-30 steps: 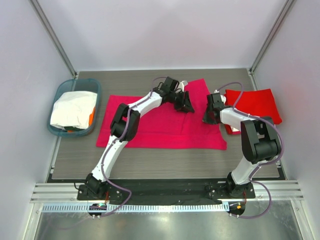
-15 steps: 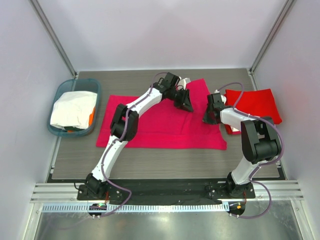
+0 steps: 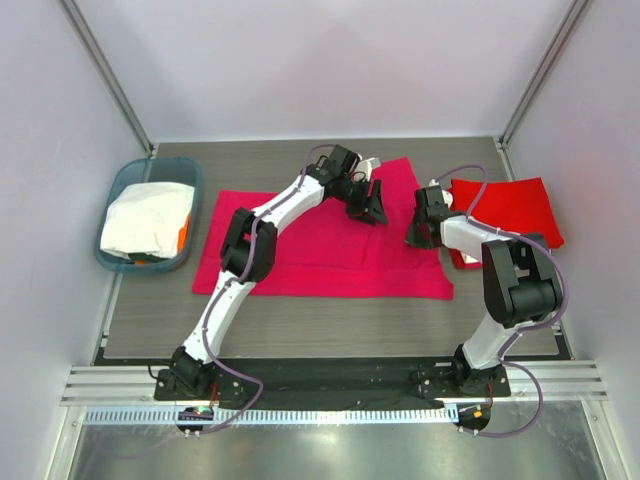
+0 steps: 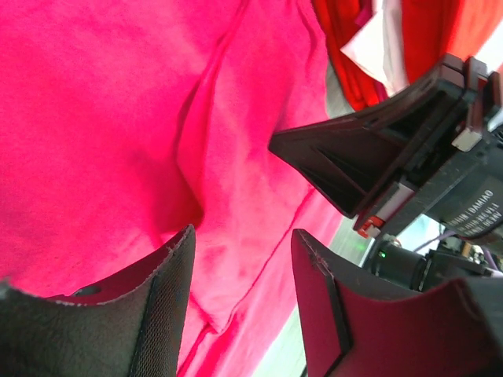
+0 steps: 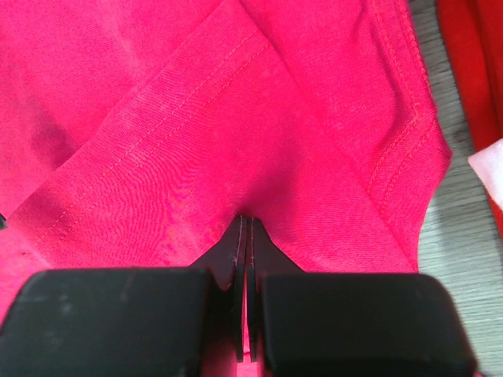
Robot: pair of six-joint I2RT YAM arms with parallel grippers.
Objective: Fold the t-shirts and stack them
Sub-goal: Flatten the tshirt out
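Left end effector (image 3: 368,203) hangs open over the upper right part of the pink shirt (image 3: 310,255), jaws apart with nothing between them, cloth just below. Right end effector (image 3: 418,235) is closed, tips down on the same shirt near its right edge; cloth puckers toward the tips, but whether a pinch is caught I cannot tell. The shirt lies flat mid-worktop (image 3: 330,325), long axis left to right, with most of its body running left and toward the near side from both end effectors. Both are at its right end, the right one nearer the edge, so the next fold likely carries that end leftward over the body. It is soft matte knit, limp, with shallow creases and a raised fold ridge. A double-stitched hem (image 5: 397,149) shows in the right wrist view, and a sleeve (image 3: 398,172) sticks out at the far side. Just right of it sits a folded red shirt (image 3: 510,205), squarish, with a white tag. Well apart on the left, a teal plastic basket (image 3: 118,185) holds a crumpled white shirt (image 3: 145,222).
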